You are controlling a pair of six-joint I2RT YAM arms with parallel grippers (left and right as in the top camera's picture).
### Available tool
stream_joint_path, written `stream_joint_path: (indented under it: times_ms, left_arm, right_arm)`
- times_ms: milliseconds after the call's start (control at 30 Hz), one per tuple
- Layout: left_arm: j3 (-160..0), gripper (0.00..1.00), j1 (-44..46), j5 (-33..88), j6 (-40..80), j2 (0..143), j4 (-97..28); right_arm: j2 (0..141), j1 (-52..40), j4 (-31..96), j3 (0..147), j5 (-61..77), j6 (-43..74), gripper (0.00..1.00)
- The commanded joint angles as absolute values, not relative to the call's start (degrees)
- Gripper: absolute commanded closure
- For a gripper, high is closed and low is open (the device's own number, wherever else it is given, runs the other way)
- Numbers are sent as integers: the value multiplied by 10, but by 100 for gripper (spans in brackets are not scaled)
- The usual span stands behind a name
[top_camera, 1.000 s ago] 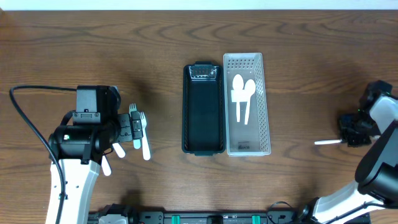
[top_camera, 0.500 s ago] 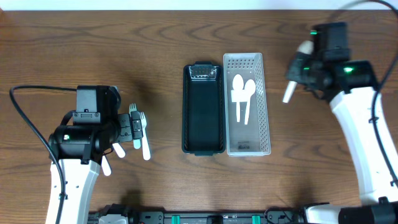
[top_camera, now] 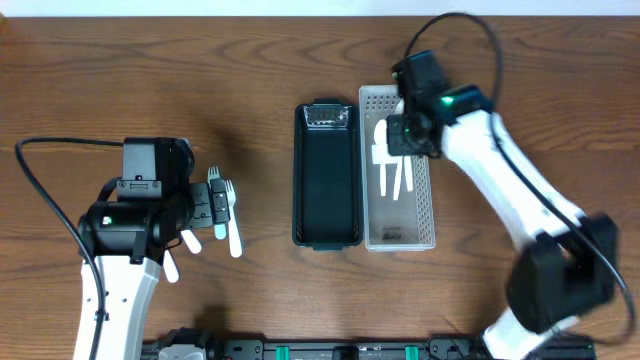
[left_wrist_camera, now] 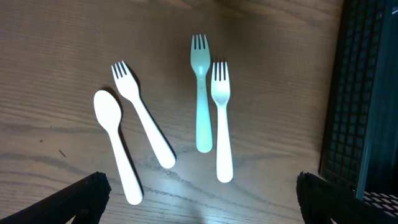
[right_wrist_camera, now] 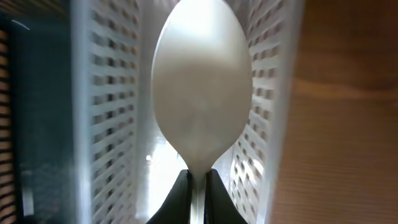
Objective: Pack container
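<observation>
My right gripper (right_wrist_camera: 198,186) is shut on the handle of a white spoon (right_wrist_camera: 202,106) and holds it over the far end of the white perforated basket (top_camera: 425,215). In the overhead view this gripper (top_camera: 405,135) sits above white spoons (top_camera: 385,178) lying in the basket. A black container (top_camera: 326,190) lies just left of the basket. My left gripper (left_wrist_camera: 199,214) is open over the table, above a white spoon (left_wrist_camera: 115,146), a white fork (left_wrist_camera: 142,121), a teal fork (left_wrist_camera: 201,93) and another white fork (left_wrist_camera: 221,118).
The black container's ribbed wall (left_wrist_camera: 367,93) is at the right edge of the left wrist view. The basket's walls (right_wrist_camera: 99,106) close in on both sides of the held spoon. The left arm's cable (top_camera: 40,185) loops at far left.
My right arm has swung from the table's right edge to above the white basket, carrying the spoon. The left arm has not moved.
</observation>
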State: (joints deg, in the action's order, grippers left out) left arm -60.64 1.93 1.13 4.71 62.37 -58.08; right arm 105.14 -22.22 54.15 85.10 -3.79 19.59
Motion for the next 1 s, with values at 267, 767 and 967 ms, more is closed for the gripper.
stream_joint_path:
  times_ms: [267, 767, 967]
  left_arm:
    - [-617, 2, 17, 11, 53, 625, -583]
    - [-639, 2, 26, 11, 50, 625, -598]
    - [-663, 2, 49, 11, 48, 665, -587]
  right_arm:
    - [1102, -231, 517, 855, -43, 171, 59]
    - [959, -172, 623, 994, -133, 173, 41]
    - [928, -72, 675, 992, -69, 184, 38]
